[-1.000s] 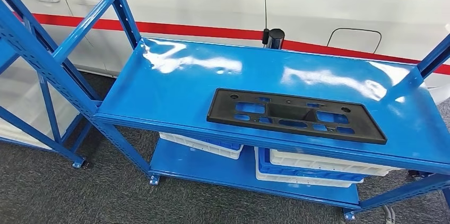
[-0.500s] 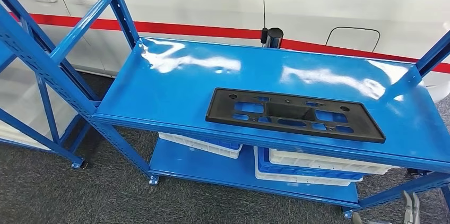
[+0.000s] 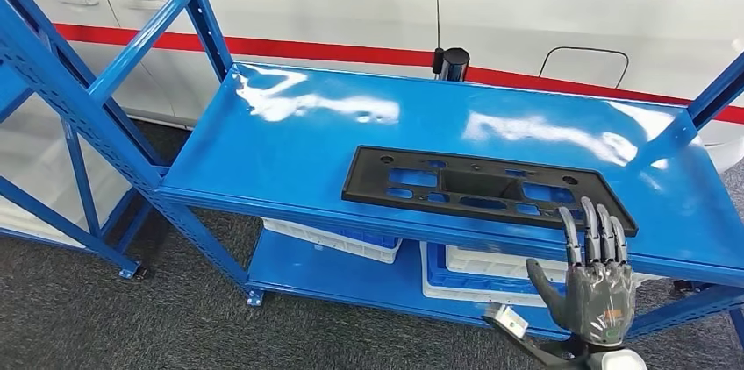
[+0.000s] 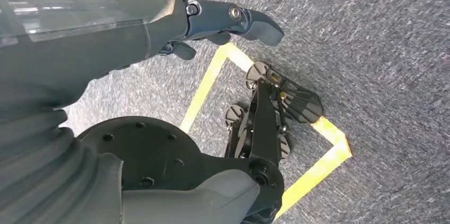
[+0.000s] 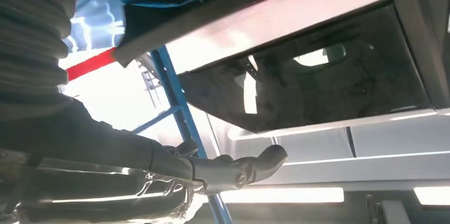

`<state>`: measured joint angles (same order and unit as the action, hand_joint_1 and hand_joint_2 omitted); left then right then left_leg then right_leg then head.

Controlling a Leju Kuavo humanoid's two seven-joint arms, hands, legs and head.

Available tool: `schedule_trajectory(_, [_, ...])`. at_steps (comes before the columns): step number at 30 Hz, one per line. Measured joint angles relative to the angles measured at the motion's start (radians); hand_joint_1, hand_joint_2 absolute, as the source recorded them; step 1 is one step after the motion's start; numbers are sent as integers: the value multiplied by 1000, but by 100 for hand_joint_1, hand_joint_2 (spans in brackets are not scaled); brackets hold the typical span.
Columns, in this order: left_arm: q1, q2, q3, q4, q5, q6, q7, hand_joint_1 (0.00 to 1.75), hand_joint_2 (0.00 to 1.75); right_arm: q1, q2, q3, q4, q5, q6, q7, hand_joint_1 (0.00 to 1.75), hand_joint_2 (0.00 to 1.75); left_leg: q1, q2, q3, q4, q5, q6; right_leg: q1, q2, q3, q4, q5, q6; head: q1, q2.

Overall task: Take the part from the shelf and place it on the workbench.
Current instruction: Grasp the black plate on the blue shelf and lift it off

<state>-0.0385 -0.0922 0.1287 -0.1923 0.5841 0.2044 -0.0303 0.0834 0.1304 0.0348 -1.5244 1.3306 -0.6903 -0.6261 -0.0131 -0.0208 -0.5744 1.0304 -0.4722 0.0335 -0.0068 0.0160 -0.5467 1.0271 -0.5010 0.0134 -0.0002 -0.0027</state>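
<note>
right hand [image 3: 595,287] newly beside part [image 3: 485,188]

I see the part [image 3: 485,188], a long, flat, matte black plastic panel, rectangular with angled ends, lying face up and level on the blue shelf [image 3: 307,138]. Its surface is pierced by several rectangular cut-outs through which the blue shows, with a deeper recessed pocket at the middle and small round holes near the far corners. It sits toward the near edge of the top level, right of centre, its long side running roughly along that edge, slightly skewed
</note>
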Motion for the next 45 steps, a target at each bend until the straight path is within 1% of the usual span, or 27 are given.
schedule_trajectory(1, [0, 3, -5, 0, -6, -8, 0, 0, 175, -8, -9, 27, -4, 17, 2, 75, 0, 175, 0, 0, 0, 0, 0, 0, 0, 0, 0, 0, 0, 0, 0, 0])
schedule_trajectory(3, [0, 10, -17, 0, -21, -27, -1, 0, 175, -18, -43, 110, -23, 57, 9, 256, 0, 175, 0, 0, -2, 0, 0, 0, 0, -1, -1, 0, 0, 0, 0, 0])
schedule_trajectory(4, [0, 13, -23, 0, -30, -35, -1, 0, 175, -26, -61, 150, -30, 73, 12, 325, 0, 175, 0, 0, -2, 0, 0, 0, 0, 0, -1, 0, 0, 0, 0, 0])
schedule_trajectory(5, [-1, 16, -30, 0, -38, -42, -1, 0, 175, -36, -77, 182, -33, 86, 15, 369, 0, 175, 0, 0, -2, 0, 0, 0, 0, 0, -2, 0, 0, 0, 0, 0])
schedule_trajectory(6, [-2, 18, -38, 0, -47, -49, -1, 0, 175, -45, -90, 208, -34, 96, 16, 396, 0, 175, 0, 0, -2, 0, 0, 0, 0, 0, -2, 0, 0, 0, 0, 0])
schedule_trajectory(8, [-3, 23, -54, 0, -63, -58, 0, 0, 175, -63, -113, 253, -32, 111, 17, 426, 0, 175, 0, 0, -3, 0, 0, 0, 0, 0, -2, 0, 0, 0, 0, 0])
schedule_trajectory(12, [-7, 29, -81, 1, -81, -68, 2, 0, 175, -92, -145, 319, -21, 122, 20, 449, 0, 175, 0, 0, -3, 0, 0, 0, 0, -1, -2, 0, 0, 0, 0, 0])
schedule_trajectory(18, [-10, 30, -101, 5, -84, -69, 3, 0, 175, -106, -164, 357, -10, 125, 21, 454, 0, 175, 0, 0, -3, 0, 0, 0, 0, -1, -2, 0, 0, 0, 0, 0])
schedule_trajectory(30, [-11, 35, -109, 7, -85, -69, 3, 0, 175, -115, -178, 375, 0, 125, 21, 454, 0, 175, 0, 0, -4, 0, 0, 0, 0, -1, -3, 0, 0, 0, 0, 0])
schedule_trajectory(45, [-11, 37, -114, 9, -85, -69, 3, 0, 175, -118, -183, 384, 3, 125, 21, 455, 0, 175, 0, 0, -4, 0, 0, 0, 0, -1, -3, 0, 0, 0, 0, 0])
